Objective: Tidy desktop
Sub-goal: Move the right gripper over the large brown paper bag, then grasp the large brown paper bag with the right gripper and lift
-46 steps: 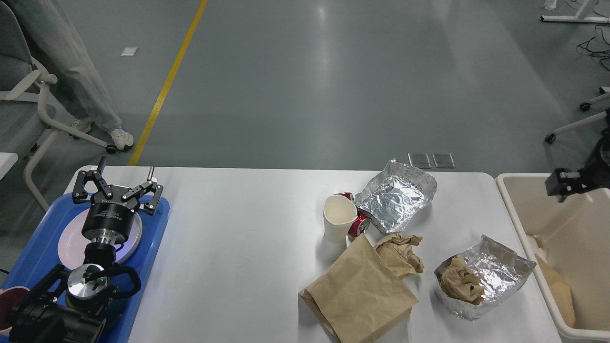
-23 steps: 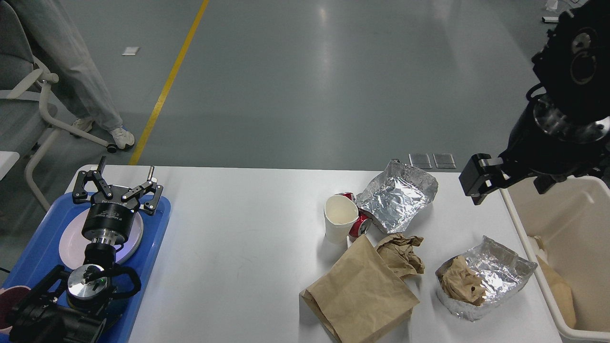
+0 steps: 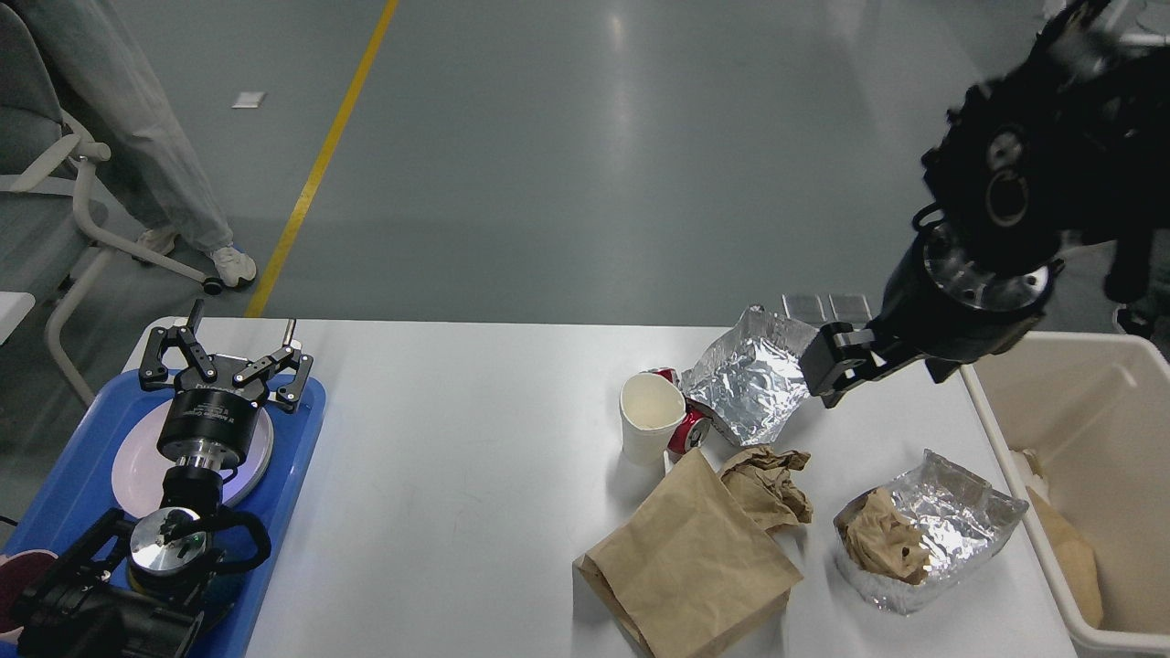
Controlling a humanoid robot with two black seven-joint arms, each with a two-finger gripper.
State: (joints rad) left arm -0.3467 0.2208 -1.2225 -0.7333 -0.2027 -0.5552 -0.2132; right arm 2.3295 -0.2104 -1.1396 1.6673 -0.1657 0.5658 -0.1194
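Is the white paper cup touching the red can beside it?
Touching. In the head view the white paper cup stands right against the red can, the cup's side overlapping the can with no strip of desktop between them.

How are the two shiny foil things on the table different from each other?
The far foil container looks empty inside, while the near foil container holds crumpled brown paper. The far one lies tipped with its opening facing us, beside the red can; the near one sits open side up, close to the cream bin. The right gripper is high above the table, at neither one. Both are crinkled silver foil on the desktop.
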